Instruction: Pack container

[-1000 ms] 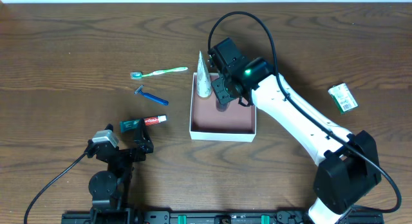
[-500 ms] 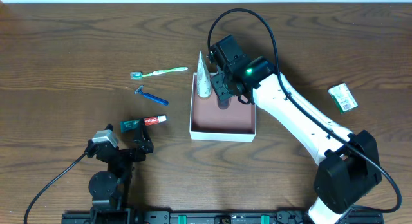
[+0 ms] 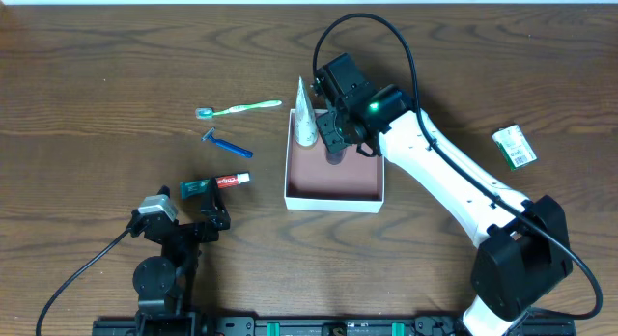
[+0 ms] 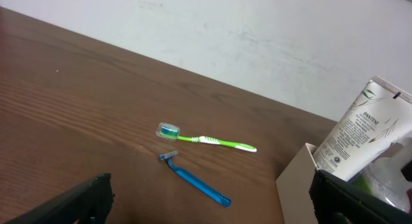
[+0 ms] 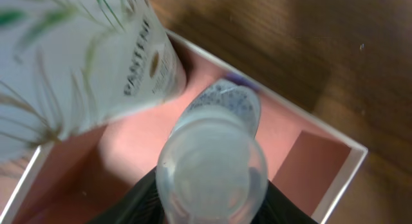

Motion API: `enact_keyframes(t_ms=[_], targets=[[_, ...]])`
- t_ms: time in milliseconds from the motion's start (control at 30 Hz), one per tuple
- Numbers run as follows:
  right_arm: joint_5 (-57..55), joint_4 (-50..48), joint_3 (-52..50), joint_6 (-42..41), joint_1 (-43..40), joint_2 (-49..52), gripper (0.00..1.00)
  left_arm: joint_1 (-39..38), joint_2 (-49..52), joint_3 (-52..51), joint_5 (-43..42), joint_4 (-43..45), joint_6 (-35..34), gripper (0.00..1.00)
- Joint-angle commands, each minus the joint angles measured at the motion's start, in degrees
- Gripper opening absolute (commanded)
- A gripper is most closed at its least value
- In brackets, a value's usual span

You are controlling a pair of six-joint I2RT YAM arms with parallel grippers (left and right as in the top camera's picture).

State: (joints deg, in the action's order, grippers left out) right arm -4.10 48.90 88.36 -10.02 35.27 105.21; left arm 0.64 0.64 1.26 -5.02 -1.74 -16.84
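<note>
Barely visible — right hand (image 5: pixel 211 208) behind clear bottle (image 5: pixel 211 161); container (image 5: pixel 352 163) cropped

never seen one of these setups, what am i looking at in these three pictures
Two robot arms work at a wooden table. The wide picture is from a camera above; the other two are from cameras on each wrist. The right hand grips a small clear bottle inside the container, a shallow white box where a white Pantene tube leans in a corner. The left hand rests open and empty. Left of the box lie a green toothbrush, a blue razor and a small red-and-white tube; a green packet lies far right.
</note>
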Motion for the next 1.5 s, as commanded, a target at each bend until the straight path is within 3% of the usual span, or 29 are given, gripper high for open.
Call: enact_keyframes(t_ms=[0, 333, 433, 700, 867, 1233, 1467], targets=[[3.0, 1.5, 1.3, -0.7, -0.4, -3.0, 0.45, 0.3, 0.0, -1.0, -1.0, -1.9, 0.3, 0.98], [5.9, 10.0, 4.9, -3.1, -0.4, -10.8, 0.48, 0.3, 0.0, -1.0, -1.0, -1.9, 0.3, 0.98], [4.1, 11.5, 4.9, -5.3, -1.3, -12.3, 0.43, 0.3, 0.0, -1.0, -1.0, -1.9, 0.3, 0.98], [1.4, 12.1, 2.7, -8.8, -4.4, -9.6, 0.10, 0.3, 0.0, -1.0, -1.0, -1.9, 0.3, 0.98], [1.1, 10.1, 0.0, -10.5, -5.3, -6.3, 0.01, 0.3, 0.0, -1.0, -1.0, -1.9, 0.3, 0.98], [1.2, 0.1, -7.9, -17.2, -6.5, -3.9, 0.01, 0.3, 0.0, -1.0, -1.0, -1.9, 0.3, 0.98], [6.0, -11.8, -15.5, -21.6, -8.4, -3.9, 0.01, 0.3, 0.0, -1.0, -1.0, -1.9, 0.3, 0.98]])
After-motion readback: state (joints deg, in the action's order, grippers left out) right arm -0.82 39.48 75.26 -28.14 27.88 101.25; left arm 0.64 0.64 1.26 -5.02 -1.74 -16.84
